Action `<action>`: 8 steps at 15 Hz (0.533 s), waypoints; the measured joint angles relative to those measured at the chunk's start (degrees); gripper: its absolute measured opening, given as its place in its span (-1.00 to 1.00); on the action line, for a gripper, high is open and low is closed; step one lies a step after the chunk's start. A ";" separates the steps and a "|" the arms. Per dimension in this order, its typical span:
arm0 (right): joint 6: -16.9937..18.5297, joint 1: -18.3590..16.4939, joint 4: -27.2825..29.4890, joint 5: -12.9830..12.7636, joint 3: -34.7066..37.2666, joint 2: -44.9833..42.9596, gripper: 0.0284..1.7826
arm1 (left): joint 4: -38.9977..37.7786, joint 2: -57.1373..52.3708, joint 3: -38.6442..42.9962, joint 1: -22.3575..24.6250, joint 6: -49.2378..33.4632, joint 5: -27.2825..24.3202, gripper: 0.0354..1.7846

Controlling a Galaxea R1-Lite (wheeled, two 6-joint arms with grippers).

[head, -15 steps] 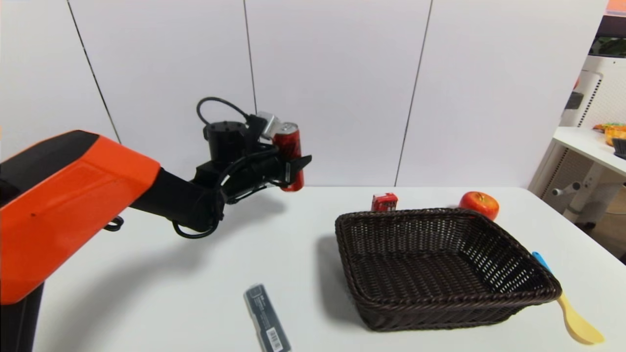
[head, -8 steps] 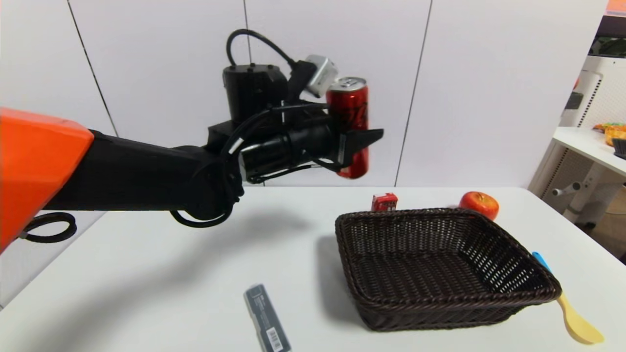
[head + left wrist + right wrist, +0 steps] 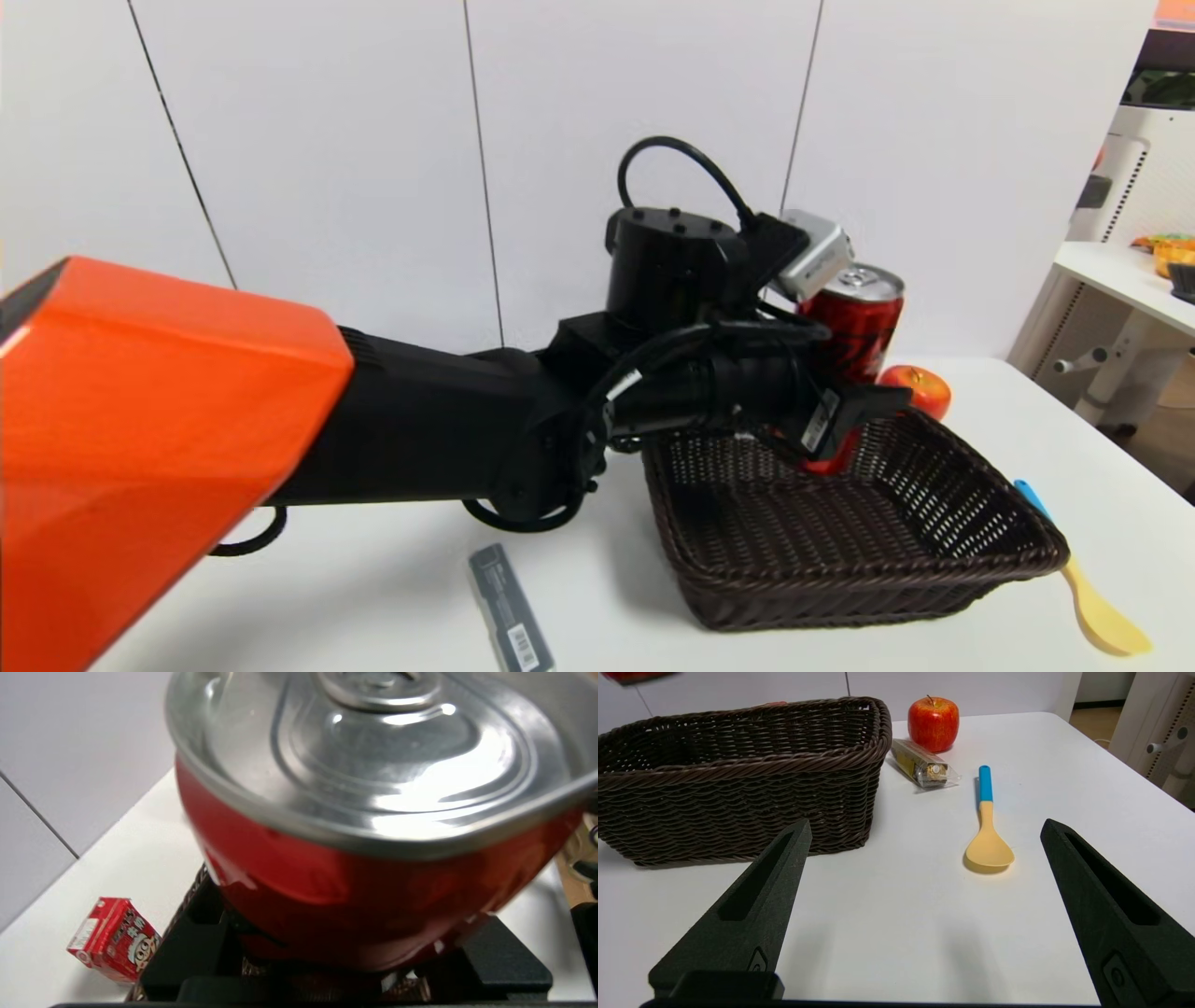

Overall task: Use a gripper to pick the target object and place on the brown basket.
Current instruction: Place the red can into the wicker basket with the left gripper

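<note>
My left gripper is shut on the tall red soda can and holds it upright above the far part of the brown basket. The can's base hangs well above the basket's floor. In the left wrist view the can's silver top and red side fill the picture, with black fingers either side. My right gripper is open and empty, low over the table in front of the basket; it is out of the head view.
A red apple sits behind the basket, a small red box on the table beyond it. A blue-handled yellow spoon and a clear snack pack lie right of the basket. A black remote-like bar lies at the table's front.
My left arm has swung right with the can, from the table's left side to over the basket, rising first and then coming down. Nothing else has moved.
</note>
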 joint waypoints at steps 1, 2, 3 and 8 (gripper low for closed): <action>0.00 0.00 0.00 0.00 0.00 0.00 0.90 | -0.15 1.18 -0.11 -0.06 0.56 0.06 0.11; 0.02 0.00 0.00 0.00 0.00 0.00 0.90 | -0.06 2.43 -0.17 -0.11 1.24 0.06 0.11; 0.02 0.00 0.00 -0.02 0.00 0.00 0.90 | -0.09 3.50 -0.28 -0.20 1.35 0.09 0.11; 0.00 -0.05 0.02 0.00 0.00 0.00 0.90 | -0.55 7.52 -1.55 0.16 0.98 0.20 0.43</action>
